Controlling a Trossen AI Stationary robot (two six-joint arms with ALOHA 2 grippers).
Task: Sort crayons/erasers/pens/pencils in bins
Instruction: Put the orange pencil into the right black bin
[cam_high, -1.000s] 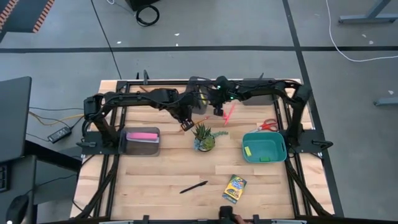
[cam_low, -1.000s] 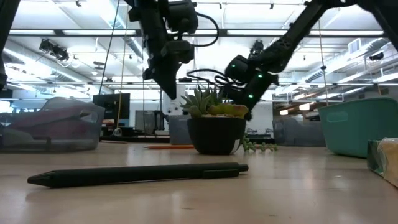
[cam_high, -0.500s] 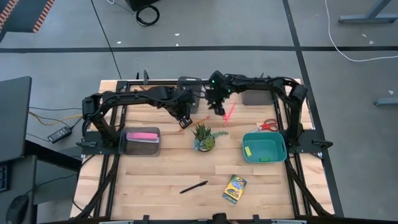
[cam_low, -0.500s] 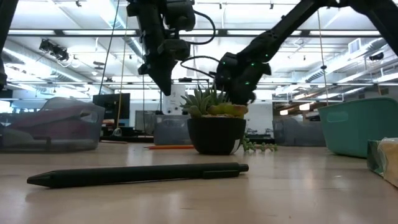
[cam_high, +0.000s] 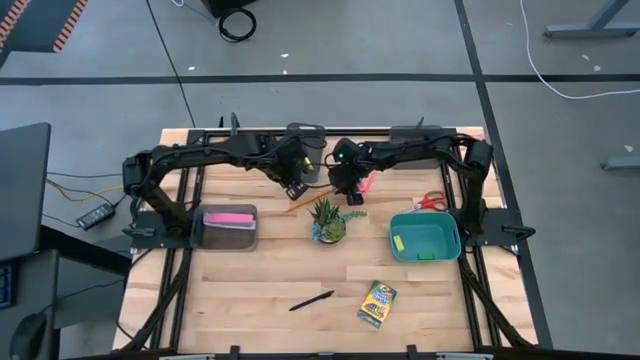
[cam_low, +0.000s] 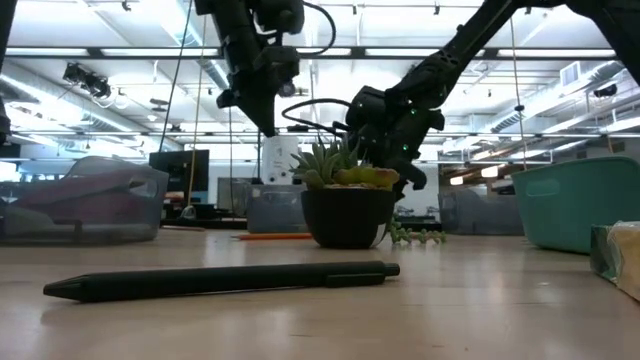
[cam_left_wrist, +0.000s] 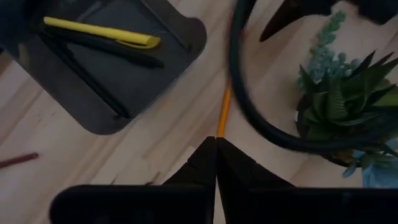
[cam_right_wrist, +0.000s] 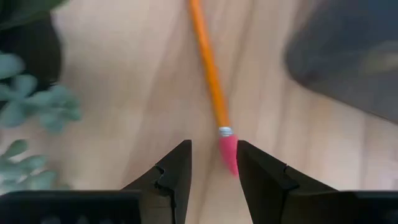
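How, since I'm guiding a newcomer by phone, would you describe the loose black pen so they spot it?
Start at the potted plant in the middle of the wooden table. In the high view a printed crayon box lies below it, and the black pen lies just left of that box on bare wood. It is the only black stick lying loose there.

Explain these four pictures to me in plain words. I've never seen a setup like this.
Two dark robot arms work at a wooden table. One picture looks straight down, one looks level across the tabletop, and two come from cameras on the wrists. On the table: a plant, a teal bin, a crayon box, a black pen and scissors. The left gripper is shut and empty above an orange pencil. The right gripper is open above the same pencil's pink eraser tip.
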